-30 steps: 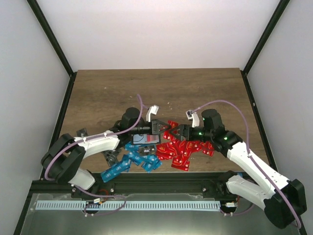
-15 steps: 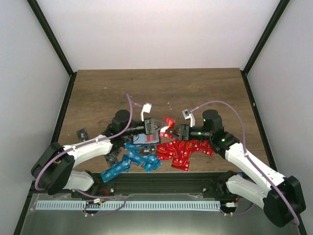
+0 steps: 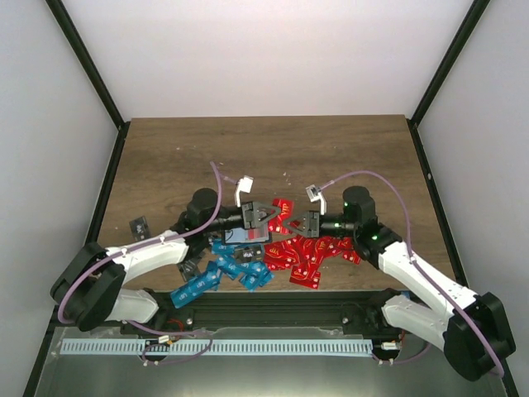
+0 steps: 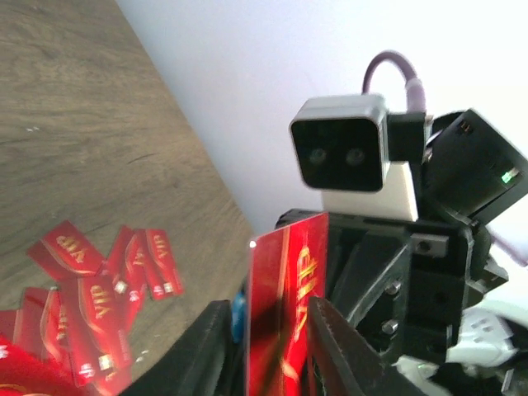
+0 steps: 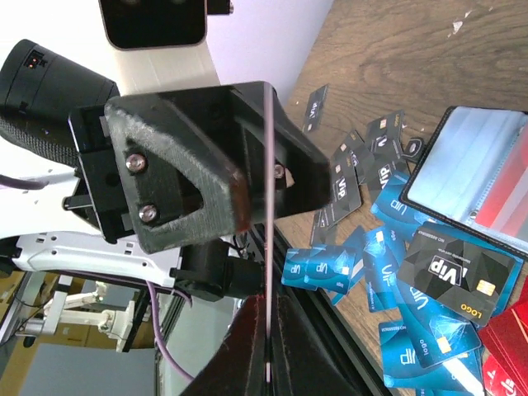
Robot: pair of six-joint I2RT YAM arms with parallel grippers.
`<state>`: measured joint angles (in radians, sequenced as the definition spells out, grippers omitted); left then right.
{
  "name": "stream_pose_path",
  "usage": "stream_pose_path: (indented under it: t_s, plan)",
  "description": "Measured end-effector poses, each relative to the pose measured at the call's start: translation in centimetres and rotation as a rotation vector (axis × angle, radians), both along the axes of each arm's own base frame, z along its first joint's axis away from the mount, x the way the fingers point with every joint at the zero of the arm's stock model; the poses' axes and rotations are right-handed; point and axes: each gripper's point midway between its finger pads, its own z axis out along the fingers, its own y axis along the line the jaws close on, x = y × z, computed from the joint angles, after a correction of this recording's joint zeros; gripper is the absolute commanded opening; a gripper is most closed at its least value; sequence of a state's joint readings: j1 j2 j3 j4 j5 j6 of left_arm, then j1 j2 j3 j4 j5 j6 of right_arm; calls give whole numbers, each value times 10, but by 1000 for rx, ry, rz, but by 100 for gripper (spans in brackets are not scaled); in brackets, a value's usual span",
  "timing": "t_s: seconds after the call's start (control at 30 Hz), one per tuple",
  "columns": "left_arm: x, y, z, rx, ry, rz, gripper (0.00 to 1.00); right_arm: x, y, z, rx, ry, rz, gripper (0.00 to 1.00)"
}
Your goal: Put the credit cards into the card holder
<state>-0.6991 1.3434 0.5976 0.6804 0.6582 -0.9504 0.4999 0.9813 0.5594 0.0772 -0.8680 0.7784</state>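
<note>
One glossy red credit card [image 4: 285, 305], gold-lettered, stands clamped in right jaws; left jaws hard to tell.

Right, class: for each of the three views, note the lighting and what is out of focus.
Top external view: even, soft light, nothing blurred. Left wrist view: the wall is washed out white, the glossy red card carries reflections, the left fingers are dark and blurred. Right wrist view: right fingers blurred, blue cards sharp.
</note>
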Motion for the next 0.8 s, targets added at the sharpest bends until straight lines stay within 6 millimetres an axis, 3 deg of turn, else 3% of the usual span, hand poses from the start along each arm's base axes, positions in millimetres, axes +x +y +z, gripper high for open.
stream_pose_path:
  t_s: [0.07,0.23,0.4,0.53,0.8]
  plan:
    - [-1,2,-6,16,4,8,54,1,1,-2,-4,5,1,1]
    - [4,17,-25,116,-9,98,65,7,2,-19,-39,47,-11,1]
    - [18,46,-39,265,-53,267,65,17,6,-51,-99,141,-22,1]
    - [34,82,-66,436,-43,424,63,23,13,-79,-161,221,-26,1]
    - [47,145,-125,707,55,585,63,42,55,-100,-250,252,14,1]
